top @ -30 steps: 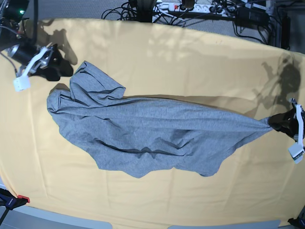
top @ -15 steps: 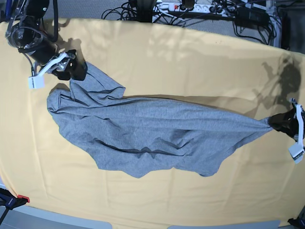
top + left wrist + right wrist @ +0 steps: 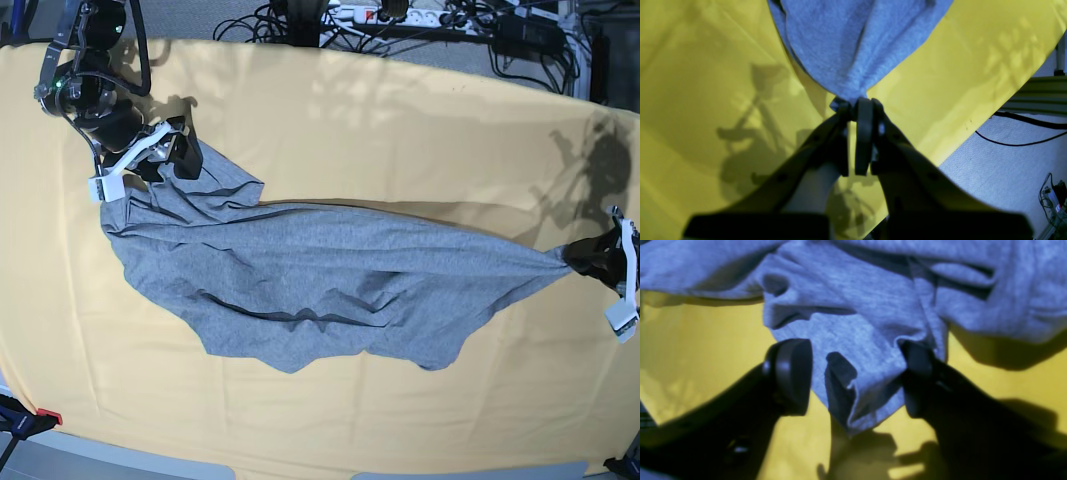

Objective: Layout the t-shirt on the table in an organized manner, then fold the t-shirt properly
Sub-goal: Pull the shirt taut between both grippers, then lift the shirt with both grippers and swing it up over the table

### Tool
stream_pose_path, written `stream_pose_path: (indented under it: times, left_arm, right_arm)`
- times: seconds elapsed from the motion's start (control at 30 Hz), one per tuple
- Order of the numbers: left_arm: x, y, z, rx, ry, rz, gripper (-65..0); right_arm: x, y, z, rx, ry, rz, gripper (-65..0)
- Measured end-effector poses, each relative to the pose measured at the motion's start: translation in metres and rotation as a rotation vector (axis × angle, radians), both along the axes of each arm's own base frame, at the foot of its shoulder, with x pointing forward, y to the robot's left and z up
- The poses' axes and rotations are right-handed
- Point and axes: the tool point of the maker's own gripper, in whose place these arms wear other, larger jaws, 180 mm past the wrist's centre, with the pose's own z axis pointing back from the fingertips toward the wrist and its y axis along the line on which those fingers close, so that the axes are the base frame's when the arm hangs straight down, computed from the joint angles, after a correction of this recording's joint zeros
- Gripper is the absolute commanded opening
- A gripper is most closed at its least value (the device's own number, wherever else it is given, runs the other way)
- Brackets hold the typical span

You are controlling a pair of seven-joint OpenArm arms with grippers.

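A heather-grey t-shirt (image 3: 320,285) is seen stretched in a long, rumpled band across the middle of the yellow-covered tabletop (image 3: 400,120), its plain side up and no lettering visible. At the tabletop's right edge in the base view, one gathered corner of the fabric is pinched tight in the left end effector (image 3: 858,111), whose jaws are clenched on a small twist of cloth. Near the far left corner, the right end effector (image 3: 853,376) is shown with its jaws spread wide on either side of a bunched fold of the shirt (image 3: 853,340); one finger (image 3: 790,373) rests against the cloth, yet no grip is closed on it.

The garment is judged to be light, limp and easily creased, so it is expected to sag and drag rather than hold any shape when lifted. A hem, shoulder seam or sleeve edge is thought the better place to be taken, since a loose mid-panel fold could gather several layers and leave the shirt twisted. The laying-out stage appears unfinished: the body is bunched, wrinkled along its length and far from flat. Cables (image 3: 420,20) and a power strip (image 3: 350,12) are visible beyond the tabletop's far edge.
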Motion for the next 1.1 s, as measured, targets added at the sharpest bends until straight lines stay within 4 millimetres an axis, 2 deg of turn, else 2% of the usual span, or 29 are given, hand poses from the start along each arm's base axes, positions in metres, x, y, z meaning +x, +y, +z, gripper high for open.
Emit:
stream_pose_path:
  times: [0.1, 0.13, 0.3, 0.37, 0.43, 0.53, 0.67, 0.77, 0.9, 1.0, 1.1]
  left_arm:
    - [0.0, 0.0, 0.0, 0.0, 0.0, 0.0, -65.0]
    - [0.0, 0.0, 0.0, -0.001, 0.0, 0.0, -65.0]
    - [0.0, 0.0, 0.0, 0.0, 0.0, 0.0, -65.0]
    - [0.0, 0.0, 0.0, 0.0, 0.0, 0.0, -65.0]
    - [0.0, 0.0, 0.0, -0.001, 0.0, 0.0, -65.0]
    - [0.0, 0.0, 0.0, 0.0, 0.0, 0.001, -65.0]
    - [0.0, 0.0, 0.0, -0.001, -0.002, -0.001, -65.0]
    - [0.0, -0.001, 0.0, 0.0, -0.002, -0.002, -65.0]
    - [-0.001, -0.003, 0.002, 0.005, -0.008, -0.015, -65.0]
    - [-0.002, -0.013, 0.006, 0.005, -0.021, -0.036, -65.0]
    - [-0.004, -0.02, 0.01, 0.009, -0.022, -0.036, -65.0]
  right_arm:
    - [-0.003, -0.004, -0.006, -0.049, 0.017, 0.012, -60.3]
    - [-0.004, -0.003, -0.006, -0.066, 0.012, 0.041, -65.0]
    - [-0.009, 0.002, -0.005, -0.1, -0.015, 0.137, -65.0]
    - [-0.013, 0.003, 0.005, -0.11, -0.031, 0.181, -65.0]
    - [-0.012, -0.001, 0.029, -0.144, -0.097, 0.204, -65.0]
    - [-0.015, -0.018, 0.069, -0.255, -0.196, 0.199, -65.0]
    - [-0.04, -0.033, 0.1, -0.383, -0.226, 0.213, -65.0]
    - [-0.052, -0.029, 0.125, -0.381, -0.275, 0.242, -65.0]
    - [-0.085, -0.045, 0.105, -0.388, -0.109, 0.257, -65.0]
    - [-0.097, -0.044, 0.113, -0.32, -0.099, 0.269, -65.0]
    - [-0.116, -0.047, 0.109, -0.296, -0.022, 0.278, -65.0]
